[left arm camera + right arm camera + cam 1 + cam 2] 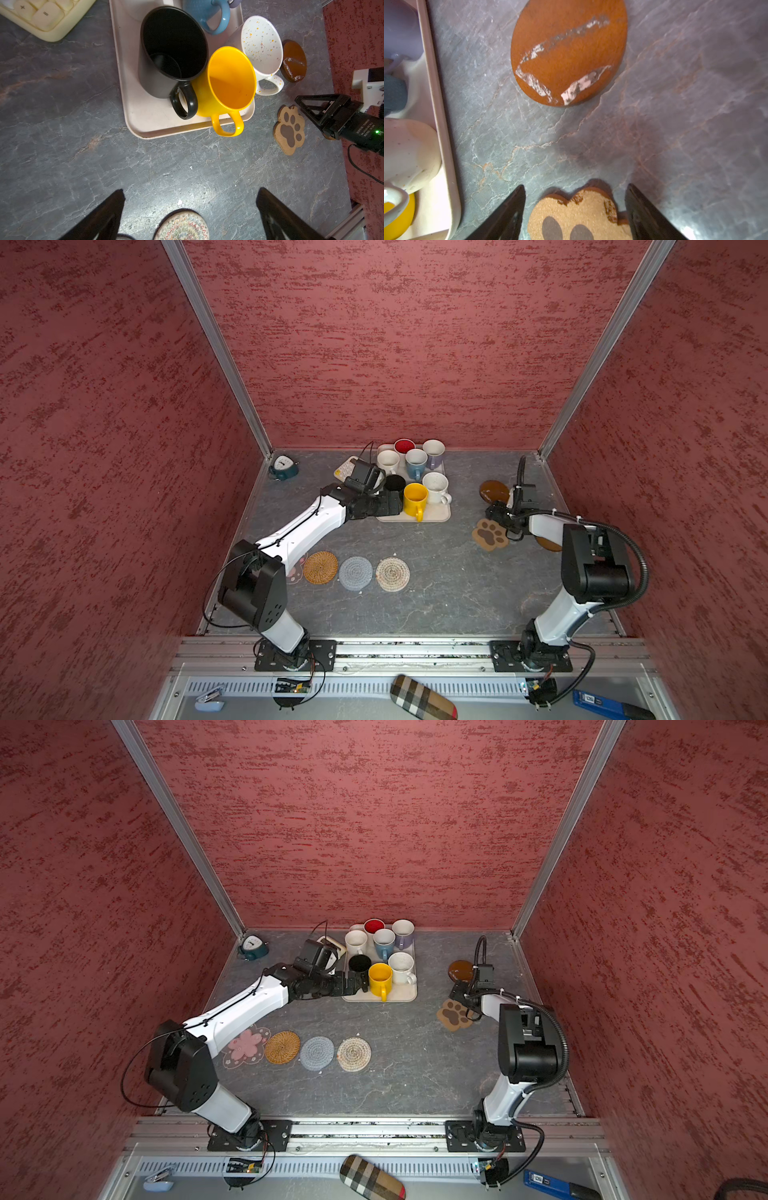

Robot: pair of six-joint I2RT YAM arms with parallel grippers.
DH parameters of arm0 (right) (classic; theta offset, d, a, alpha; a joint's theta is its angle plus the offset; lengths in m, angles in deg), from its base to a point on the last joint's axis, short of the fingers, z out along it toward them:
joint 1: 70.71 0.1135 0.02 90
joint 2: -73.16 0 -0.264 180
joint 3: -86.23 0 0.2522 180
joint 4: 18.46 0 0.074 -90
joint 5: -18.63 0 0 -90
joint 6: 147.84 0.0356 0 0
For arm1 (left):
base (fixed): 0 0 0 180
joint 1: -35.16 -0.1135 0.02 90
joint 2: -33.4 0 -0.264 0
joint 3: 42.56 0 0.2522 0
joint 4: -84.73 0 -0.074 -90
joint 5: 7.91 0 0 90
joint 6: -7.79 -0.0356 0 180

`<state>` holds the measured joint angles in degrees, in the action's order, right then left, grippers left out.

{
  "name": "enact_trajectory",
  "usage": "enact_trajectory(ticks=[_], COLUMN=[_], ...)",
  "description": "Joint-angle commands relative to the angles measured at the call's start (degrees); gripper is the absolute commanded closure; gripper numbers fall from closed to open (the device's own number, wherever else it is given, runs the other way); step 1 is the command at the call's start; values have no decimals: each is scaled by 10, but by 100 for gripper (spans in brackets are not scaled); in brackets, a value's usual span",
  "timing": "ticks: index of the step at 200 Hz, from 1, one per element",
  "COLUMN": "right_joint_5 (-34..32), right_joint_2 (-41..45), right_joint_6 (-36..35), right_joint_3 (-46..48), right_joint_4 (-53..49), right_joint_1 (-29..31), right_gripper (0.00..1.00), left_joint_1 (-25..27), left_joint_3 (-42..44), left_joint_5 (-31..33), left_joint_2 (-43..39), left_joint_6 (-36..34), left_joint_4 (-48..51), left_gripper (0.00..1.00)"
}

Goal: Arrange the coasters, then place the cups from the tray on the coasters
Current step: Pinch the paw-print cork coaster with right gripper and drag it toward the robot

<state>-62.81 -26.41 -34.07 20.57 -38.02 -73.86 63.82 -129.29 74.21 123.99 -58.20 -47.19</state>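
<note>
My right claw (575,187) — spread — straddles the paw-print coaster (577,214); my left claw (190,190) gapes wide near the black mug (172,52).

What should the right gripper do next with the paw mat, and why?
Probably close on the paw-print coaster: the right gripper has open jaws either side of it, and it lies apart from the row ending at the beige crocheted coaster.
</note>
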Motion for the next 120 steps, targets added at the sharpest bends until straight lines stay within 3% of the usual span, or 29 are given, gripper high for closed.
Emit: enact_trajectory(ticks=[1,120], right_joint_5=[2,7], right_joint_2=[5,44], right_joint_6=[1,-2], right_joint_3=[10,66], right_joint_4=[0,-5], right_joint_1=[7,41], right_gripper=[24,25], left_joint_1=[3,-3], left_joint_3=[17,130], left_joint_5=[-4,10], left_joint_2=[-32,-125], left_joint_6=[12,31], left_joint_4=[-29,-60], left_gripper=[0,1])
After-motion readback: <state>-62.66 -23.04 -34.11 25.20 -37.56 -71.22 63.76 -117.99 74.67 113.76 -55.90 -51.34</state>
